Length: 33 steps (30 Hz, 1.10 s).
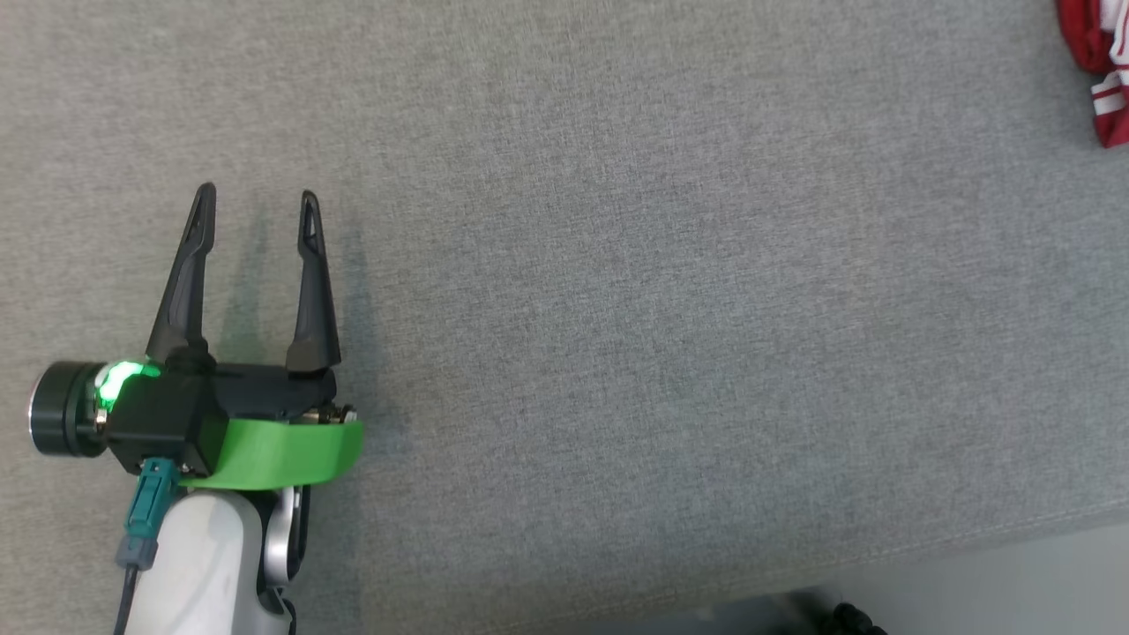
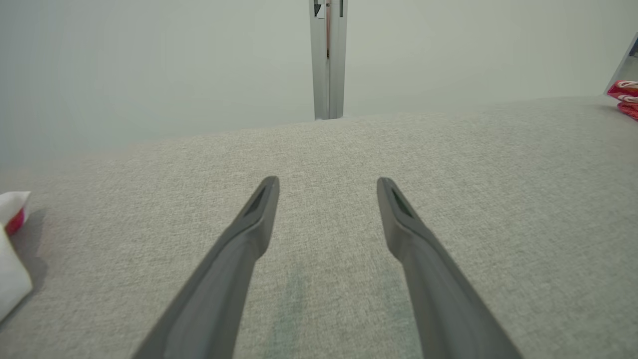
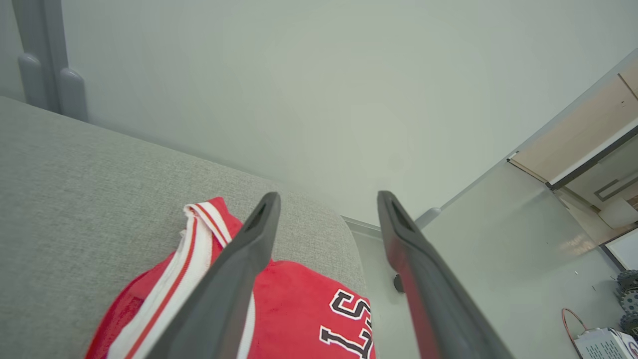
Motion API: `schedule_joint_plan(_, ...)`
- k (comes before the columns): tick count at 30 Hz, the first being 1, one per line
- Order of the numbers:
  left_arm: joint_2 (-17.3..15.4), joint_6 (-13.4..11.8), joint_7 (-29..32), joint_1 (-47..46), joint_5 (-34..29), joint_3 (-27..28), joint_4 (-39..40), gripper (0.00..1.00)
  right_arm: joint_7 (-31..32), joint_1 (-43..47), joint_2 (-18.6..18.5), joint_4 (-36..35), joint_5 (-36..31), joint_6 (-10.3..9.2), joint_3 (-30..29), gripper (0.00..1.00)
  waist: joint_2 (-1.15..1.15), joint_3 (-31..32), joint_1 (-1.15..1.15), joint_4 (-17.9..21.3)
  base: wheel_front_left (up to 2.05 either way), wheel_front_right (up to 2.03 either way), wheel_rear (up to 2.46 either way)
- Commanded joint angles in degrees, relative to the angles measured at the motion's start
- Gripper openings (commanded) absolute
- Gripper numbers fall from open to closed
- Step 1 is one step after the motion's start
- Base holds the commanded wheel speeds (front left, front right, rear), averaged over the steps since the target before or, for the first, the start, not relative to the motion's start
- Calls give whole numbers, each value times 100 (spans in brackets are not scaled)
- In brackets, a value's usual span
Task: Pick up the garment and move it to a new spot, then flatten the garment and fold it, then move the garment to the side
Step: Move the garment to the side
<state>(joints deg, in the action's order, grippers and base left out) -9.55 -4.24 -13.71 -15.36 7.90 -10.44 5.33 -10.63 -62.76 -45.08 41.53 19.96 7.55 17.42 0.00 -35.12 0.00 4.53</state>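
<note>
Head view, left to right. Left pincer [image 1: 257, 196] at lower left of frame: two dark, tapering fingers spread wide, nothing between them, above the bare tabletop [image 1: 617, 309]. A green band wraps the wrist and a green light glows on the black housing. Tabletop cover: grey woven fabric, matte, fine grain. Garment [image 1: 1098, 70] at the extreme upper right corner, cut off by the frame edge and well apart from the left pincer. Count: one garment, red with white striping.

Left wrist view. One white item with a red patch [image 2: 12, 249] at the left edge, soft-looking; what it is cannot be told. The left pincer's fingers rise at centre, wide apart, with only grey fabric in the gap. One grey upright post [image 2: 328, 60] stands behind the far edge of the tabletop. A sliver of the garment lies at the right edge, upper part of frame.

Right wrist view. Right pincer [image 3: 327, 197] is wide open and holds nothing. The garment lies bunched at lower centre, under and behind the left-hand finger, near the rounded edge of the tabletop. Whether that finger touches the cloth cannot be told. Fabric: red mesh-like knit, white-and-red striped trim, black characters outlined in white. Pale smooth floor [image 3: 498, 249] at right of frame.
</note>
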Motion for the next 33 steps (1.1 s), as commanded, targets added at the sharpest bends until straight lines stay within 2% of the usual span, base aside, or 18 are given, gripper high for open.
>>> schedule_joint_plan(1,16,-29,-55,109,75,32,-57,100,-104,130,90,-85,-63,-12,31,100,0,429,0,-150,0,0,0)
schedule_joint_plan(5,28,-49,-104,426,172,110,-219,100,-320,529,635,-482,-159,-13,143,100,0,1025,0,-281,0,0,0)
schedule_joint_plan(13,7,-25,-141,983,355,208,-420,100,-425,1598,1432,-1159,-313,-12,-6,100,0,1859,0,-484,0,0,0)
schedule_joint_plan(33,70,79,-148,1499,601,283,-857,100,-225,4912,2913,-2945,-725,-12,-1223,100,0,2861,0,-696,0,0,0)
